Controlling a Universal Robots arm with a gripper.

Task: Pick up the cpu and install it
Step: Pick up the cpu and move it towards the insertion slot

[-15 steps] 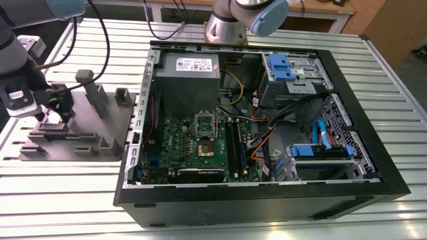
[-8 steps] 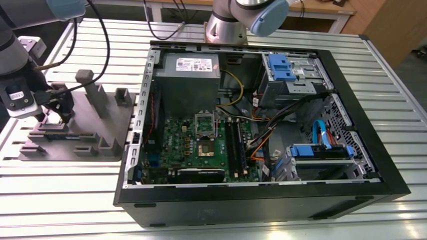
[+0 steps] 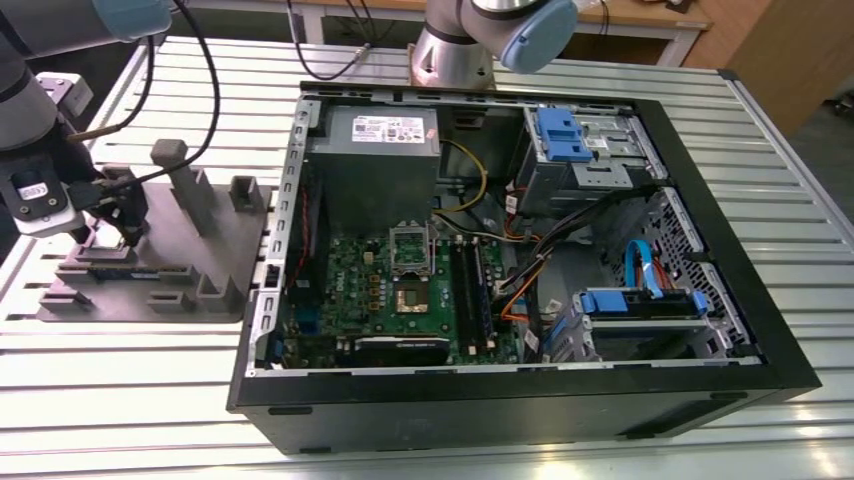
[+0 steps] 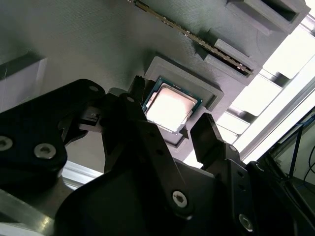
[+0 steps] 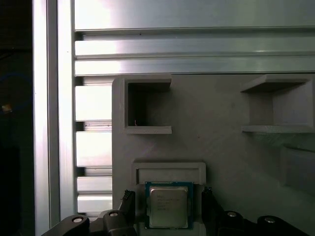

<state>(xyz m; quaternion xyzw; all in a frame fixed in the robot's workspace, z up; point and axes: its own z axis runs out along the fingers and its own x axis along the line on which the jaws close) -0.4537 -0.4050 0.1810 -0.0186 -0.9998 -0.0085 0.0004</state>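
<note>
At the exterior view's left I see the hand (image 3: 114, 238) low over the grey holder (image 3: 227, 245) on the table (image 3: 134, 400). Its fingers (image 5: 129, 209) stand wide, one on each side of the cpu (image 5: 169, 205), which lies flat in its pocket. The case (image 3: 534, 410) sits to the right.

I've got the open black computer case (image 3: 534, 410) mid-frame on the slatted metal table (image 3: 134, 400), green motherboard (image 3: 387, 290) at its eight o'clock, grey power supply box (image 3: 380, 150) at eleven, blue drive cage (image 3: 574, 135) at one, and the grey fixture tray (image 3: 234, 240) outside at nine.
</note>
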